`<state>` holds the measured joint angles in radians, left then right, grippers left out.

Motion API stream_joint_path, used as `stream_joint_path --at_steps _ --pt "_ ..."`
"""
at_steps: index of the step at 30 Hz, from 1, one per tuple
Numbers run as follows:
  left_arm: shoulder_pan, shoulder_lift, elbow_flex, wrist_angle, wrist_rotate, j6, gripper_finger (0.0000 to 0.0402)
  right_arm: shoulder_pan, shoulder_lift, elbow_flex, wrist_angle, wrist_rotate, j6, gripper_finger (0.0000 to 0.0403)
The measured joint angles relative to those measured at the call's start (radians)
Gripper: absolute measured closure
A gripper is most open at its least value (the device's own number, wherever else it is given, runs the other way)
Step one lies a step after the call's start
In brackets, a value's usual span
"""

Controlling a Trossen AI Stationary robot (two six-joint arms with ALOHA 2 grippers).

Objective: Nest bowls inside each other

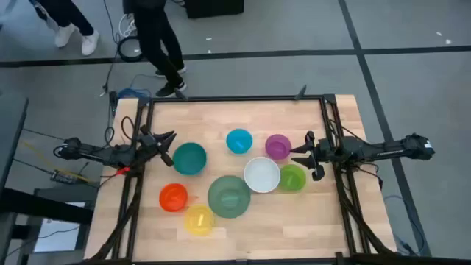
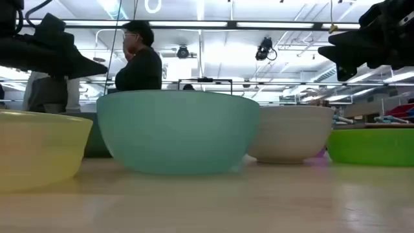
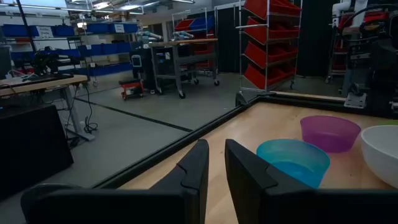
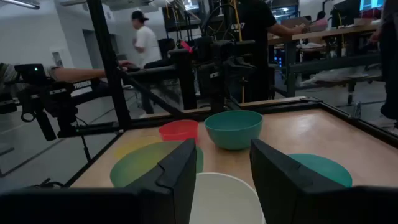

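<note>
Eight bowls stand on their bases on the wooden table, apart or just touching, none inside another. They are teal [image 1: 190,159], light blue [image 1: 239,141], purple [image 1: 277,146], white [image 1: 261,175], lime green [image 1: 292,178], orange [image 1: 174,197], yellow [image 1: 199,219] and the large sage green [image 1: 229,196]. My left gripper [image 1: 166,143] hovers beside the teal bowl on its left, its fingers [image 3: 199,163] narrowly apart with nothing between them. My right gripper [image 1: 298,156] stands open above the gap between the purple and lime green bowls, looking over the white bowl [image 4: 224,199].
A black frame [image 1: 235,99] runs along the table's far edge and down both sides. Bare wood lies along the far side and at the near right corner. A person [image 2: 139,61] stands beyond the far edge, and shelves and benches fill the room behind.
</note>
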<state>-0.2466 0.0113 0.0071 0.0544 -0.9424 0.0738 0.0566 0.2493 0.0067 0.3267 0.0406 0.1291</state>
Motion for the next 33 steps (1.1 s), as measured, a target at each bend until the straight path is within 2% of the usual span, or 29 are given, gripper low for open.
stream_joint_path --at_steps 26,27,31,33 --pt "0.0 0.0 0.0 0.0 0.0 0.0 0.0339 0.0 0.0 0.0 0.0 0.0 0.0 0.0261" --pt "0.0 0.0 0.0 0.001 0.0 0.008 0.0339 0.0 0.0 0.0 0.0 0.0 0.0 0.0261" --pt "0.006 0.0 0.0 0.016 -0.007 0.202 0.0339 0.0 0.0 0.0 0.049 0.015 -0.005 0.0261" --pt "0.006 0.0 0.0 0.015 -0.007 0.232 0.0339 0.0 0.0 0.0 0.097 0.016 0.017 0.026"
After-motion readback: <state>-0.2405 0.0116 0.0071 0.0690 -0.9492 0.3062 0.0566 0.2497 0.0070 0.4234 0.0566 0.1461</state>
